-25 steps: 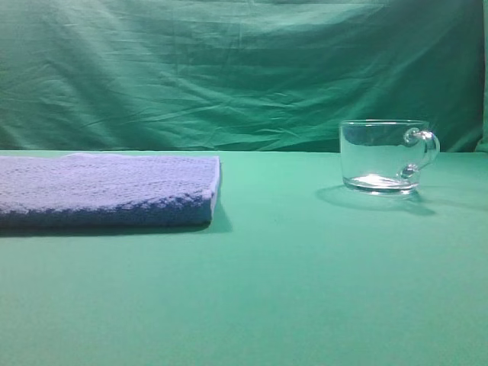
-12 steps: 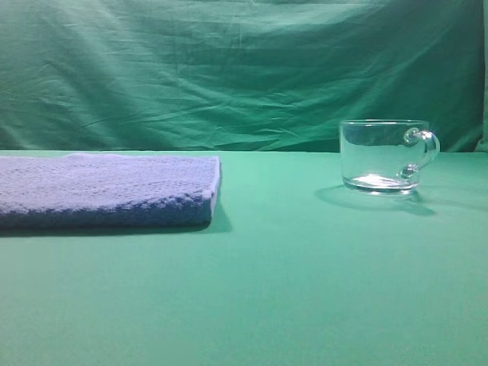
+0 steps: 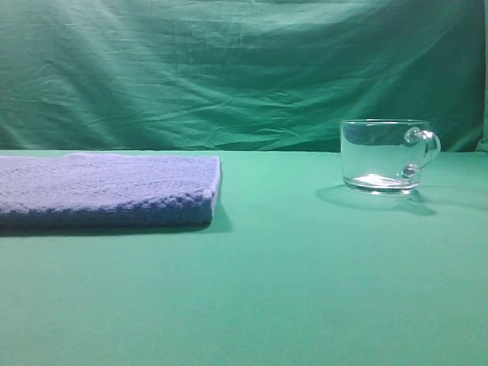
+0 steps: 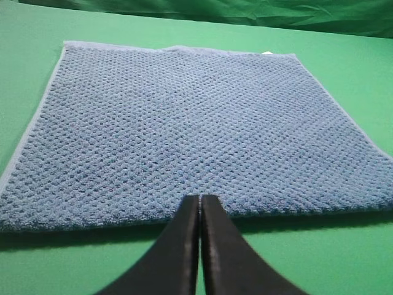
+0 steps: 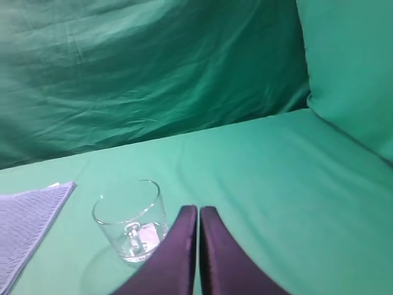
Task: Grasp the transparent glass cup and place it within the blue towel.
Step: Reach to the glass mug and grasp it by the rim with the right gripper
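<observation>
A: Sitting upright on the desk [image 3: 305, 290], the transparent glass cup [image 3: 385, 155] is at the right of the exterior view, mouth facing up, handle pointing right. Short and wide, so its long axis is running across, not up.

B: Material?

A: Clear colourless glass, thick base, small curled handle. Round wall, smooth.

B: And the towel?

A: The blue towel [image 3: 107, 189] is lying flat at the left, well apart from the cup. Folded, rectangular, thick; nubby light blue terry. In the exterior view its long side is running left to right, going off the left edge.

B: Desk surface?

A: Smooth green cover, with a creased green cloth backdrop [image 3: 229, 69] hanging behind.

B: Tools?

A: The left tool [image 4: 200, 212] is clenched on nothing, dark tapered fingers pressed together, tips pointing at the towel's near edge. The right tool [image 5: 198, 221] is also clenched and holding nothing, tips just right of the cup in the wrist view, not touching it. There the handle is facing the camera.
</observation>
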You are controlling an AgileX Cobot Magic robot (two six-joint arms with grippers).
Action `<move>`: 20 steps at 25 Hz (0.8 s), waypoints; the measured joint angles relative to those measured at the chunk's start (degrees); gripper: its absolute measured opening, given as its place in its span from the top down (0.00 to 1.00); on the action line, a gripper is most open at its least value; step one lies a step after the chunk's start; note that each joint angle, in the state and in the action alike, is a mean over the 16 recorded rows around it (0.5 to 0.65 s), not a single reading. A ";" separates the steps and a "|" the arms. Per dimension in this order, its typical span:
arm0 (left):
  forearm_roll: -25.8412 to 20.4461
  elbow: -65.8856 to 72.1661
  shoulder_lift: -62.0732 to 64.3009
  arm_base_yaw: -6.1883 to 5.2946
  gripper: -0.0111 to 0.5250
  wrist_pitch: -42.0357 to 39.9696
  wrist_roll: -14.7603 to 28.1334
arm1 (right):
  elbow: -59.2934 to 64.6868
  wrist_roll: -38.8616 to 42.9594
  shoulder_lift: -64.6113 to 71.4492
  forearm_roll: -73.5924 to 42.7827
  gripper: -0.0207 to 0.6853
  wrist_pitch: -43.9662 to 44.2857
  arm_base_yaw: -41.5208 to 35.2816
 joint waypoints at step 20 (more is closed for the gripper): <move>0.00 0.00 0.00 0.00 0.98 0.00 0.00 | -27.69 -10.15 50.28 -1.49 0.88 14.11 6.98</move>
